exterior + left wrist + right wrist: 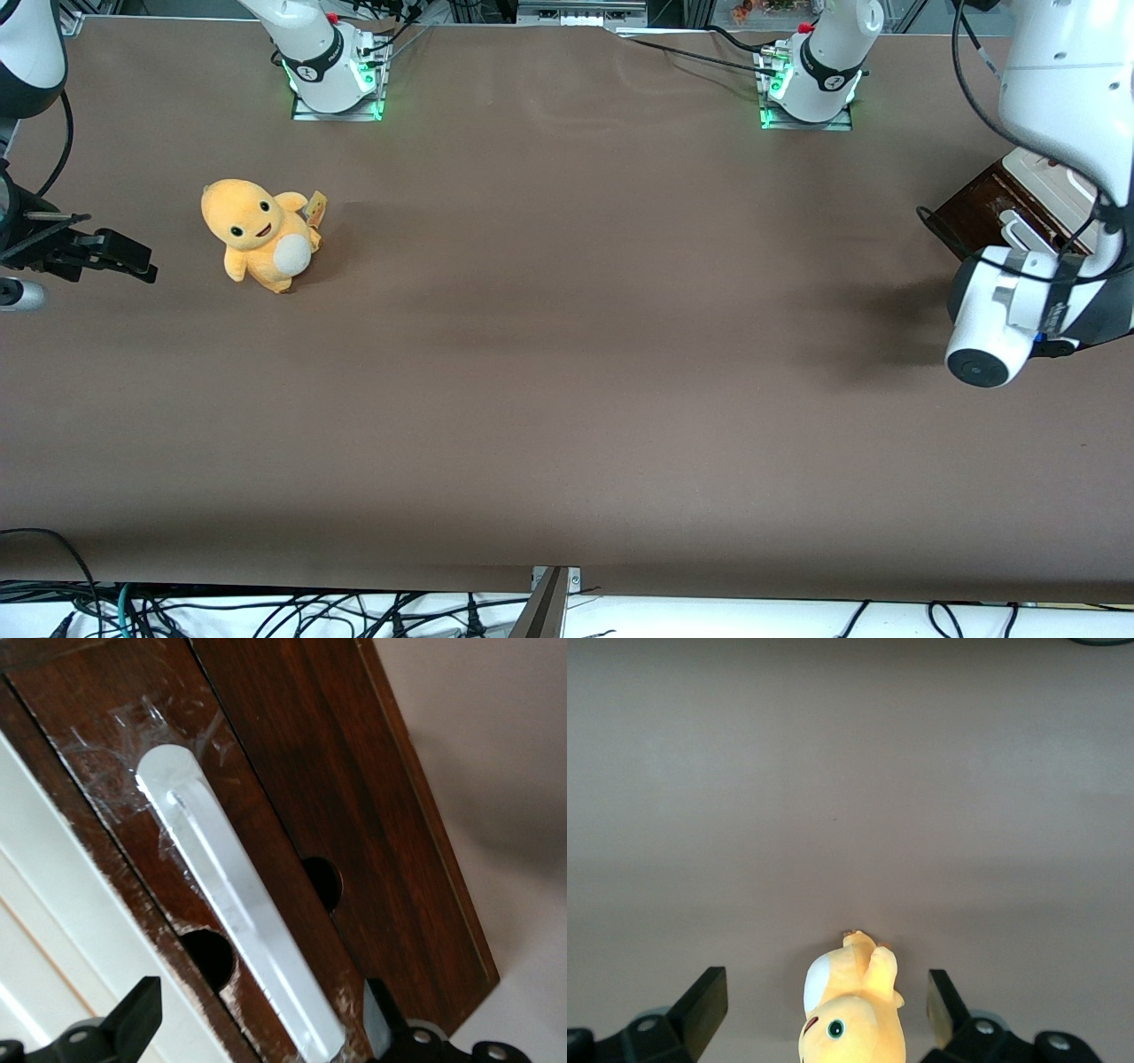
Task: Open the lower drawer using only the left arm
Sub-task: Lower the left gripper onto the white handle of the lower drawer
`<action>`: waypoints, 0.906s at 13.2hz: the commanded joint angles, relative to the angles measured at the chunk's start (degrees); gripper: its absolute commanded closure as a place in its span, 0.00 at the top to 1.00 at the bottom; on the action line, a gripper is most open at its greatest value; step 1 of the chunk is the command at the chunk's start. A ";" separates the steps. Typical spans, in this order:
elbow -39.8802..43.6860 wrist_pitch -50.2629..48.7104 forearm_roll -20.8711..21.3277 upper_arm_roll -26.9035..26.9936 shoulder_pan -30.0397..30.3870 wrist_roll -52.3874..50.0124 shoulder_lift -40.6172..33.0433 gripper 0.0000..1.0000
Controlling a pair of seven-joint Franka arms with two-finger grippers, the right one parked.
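Note:
The lower drawer (133, 753) fills the left wrist view: a dark brown, scuffed wood front with a long white bar handle (235, 904) and two dark round holes beside it. The drawer looks closed against the cream panel (53, 904). My left gripper (259, 1001) is open, one black finger (142, 1005) over the cream panel and the other on the wood, with the handle's end between them, apart from both. In the front view the left arm (1063, 106) bends over the dark brown cabinet (979, 208) at the working arm's end of the table; its gripper is hidden there.
A yellow plush toy (261, 235) sits on the brown table (567, 372) toward the parked arm's end. Two arm bases with green lights (337, 89) (806, 97) stand at the table edge farthest from the front camera. Cables hang along the nearest edge.

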 commanded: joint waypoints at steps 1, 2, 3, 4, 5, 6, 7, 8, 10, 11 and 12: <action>1.18 -2.86 2.92 0.06 -0.38 -3.12 2.26 1.00; 1.09 -3.39 5.02 -0.03 -0.29 -3.74 2.88 1.00; 1.18 -4.09 5.65 -0.03 -0.38 -4.10 3.50 1.00; 1.18 -4.19 6.44 -0.03 -0.29 -4.19 3.59 0.97; 1.18 -4.28 7.32 -0.03 -0.38 -4.80 4.02 0.89; 1.18 -4.28 7.50 -0.03 -0.38 -5.67 4.55 0.80; 1.18 -4.28 7.59 0.06 -0.29 -6.29 4.99 0.72; 1.18 -4.36 8.02 0.06 -0.38 -6.82 5.17 0.60; 1.18 -4.28 9.25 -0.03 -0.29 -7.79 5.52 0.40; 1.27 -4.28 9.35 0.06 -0.29 -7.70 5.78 0.32; 1.36 -4.28 10.13 -0.03 -0.38 -7.88 6.31 0.29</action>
